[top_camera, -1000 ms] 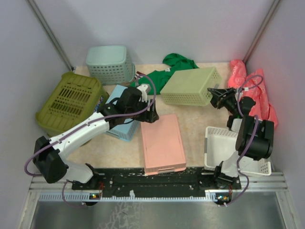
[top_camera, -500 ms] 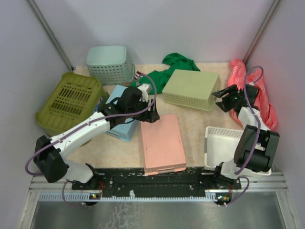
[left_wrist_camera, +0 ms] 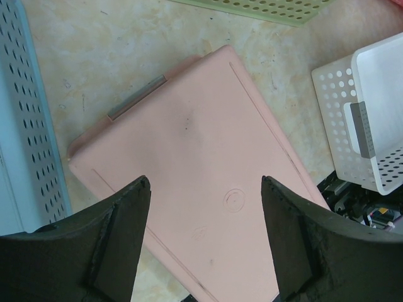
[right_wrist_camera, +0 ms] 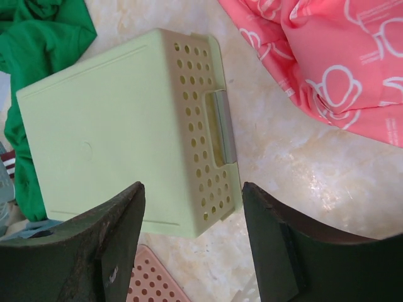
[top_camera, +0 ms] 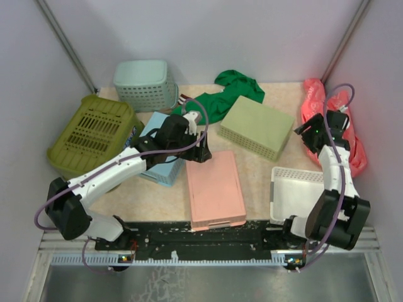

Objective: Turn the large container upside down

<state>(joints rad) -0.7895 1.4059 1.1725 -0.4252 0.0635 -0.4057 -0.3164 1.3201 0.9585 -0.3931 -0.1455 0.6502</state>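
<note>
Well, the large container [top_camera: 94, 135] sits right of centre, close to the right gripper. The left gripper [left_wrist_camera: 204, 189] hangs open and empty over the pink tray [top_camera: 214, 189]. The right gripper [right_wrist_camera: 192, 189] gapes empty just beside the pale green basket [top_camera: 255, 126].

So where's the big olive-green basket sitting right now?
In the top view, the olive-green basket sits at the far left, just in front of the teal basket and left of the light blue basket.
</note>
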